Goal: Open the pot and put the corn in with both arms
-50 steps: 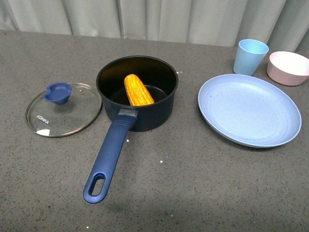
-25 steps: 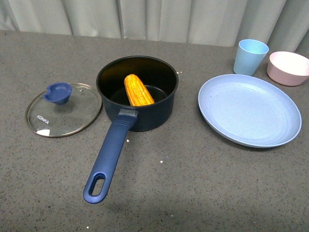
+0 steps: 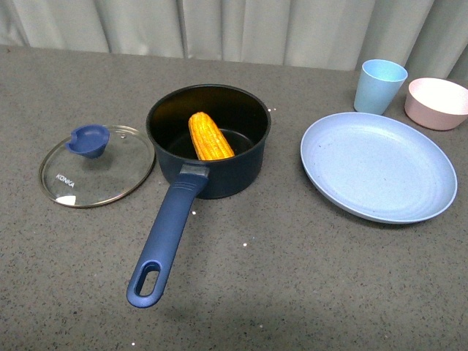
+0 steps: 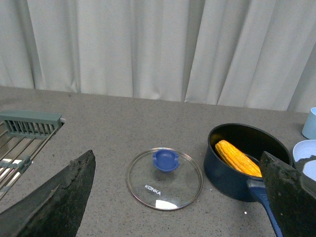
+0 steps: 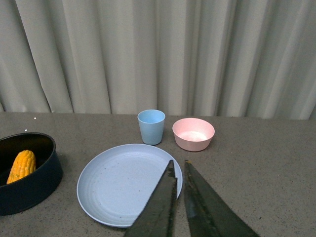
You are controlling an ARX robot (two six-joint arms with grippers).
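In the middle of the front view the pot (image 3: 208,139) stands open on the grey table (image 3: 292,278), its long handle (image 3: 167,235) running toward the lower left of the frame. The corn (image 3: 210,137) leans inside it, tip up against the far wall. The glass lid (image 3: 96,165) lies flat at the left of the frame, just beside the pot. A blue plate (image 3: 379,167), a blue cup (image 3: 379,85) and a pink bowl (image 3: 436,102) sit at the right.

The left gripper (image 4: 177,197) is spread wide and empty; the right gripper (image 5: 178,197) is nearly closed on nothing.

The task looks finished. The corn is probably light, stiff and ridged, best pinched across its middle. The pot seems heavier; the handle is its hold. The lid is fragile, lifted by its knob (image 3: 88,139).
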